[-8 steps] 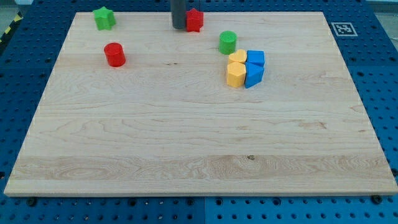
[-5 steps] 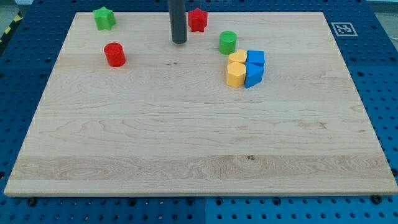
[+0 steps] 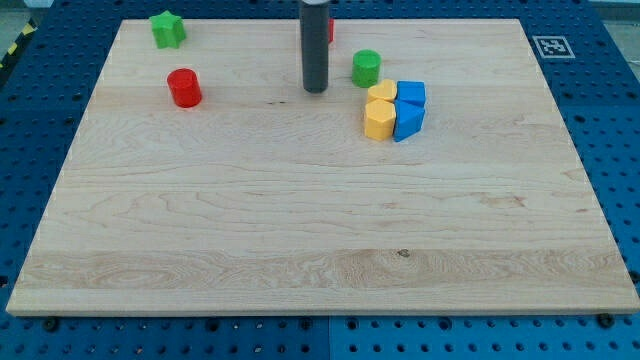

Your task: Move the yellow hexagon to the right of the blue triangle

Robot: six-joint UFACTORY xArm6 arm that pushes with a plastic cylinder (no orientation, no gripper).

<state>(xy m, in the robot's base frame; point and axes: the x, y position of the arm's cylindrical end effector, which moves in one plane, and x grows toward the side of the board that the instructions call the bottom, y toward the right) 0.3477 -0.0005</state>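
The yellow hexagon (image 3: pixel 378 120) sits on the wooden board (image 3: pixel 300 230) right of centre, touching the left side of the blue triangle (image 3: pixel 408 121). A second yellow block (image 3: pixel 381 94), heart-like in shape, lies just above the hexagon, with a blue block (image 3: pixel 411 93) beside it to the right. These blocks form one tight cluster. My tip (image 3: pixel 316 89) is on the board to the left of the cluster and slightly above it, apart from every block.
A green cylinder (image 3: pixel 367 68) stands above the cluster, right of my tip. A red block (image 3: pixel 328 27) is mostly hidden behind the rod. A red cylinder (image 3: pixel 184 88) and a green star (image 3: pixel 167 29) are at the upper left.
My tip has moved down the view and to the right, from beside the red block toward the cluster. The red block has moved slightly to the right; no other block has moved.
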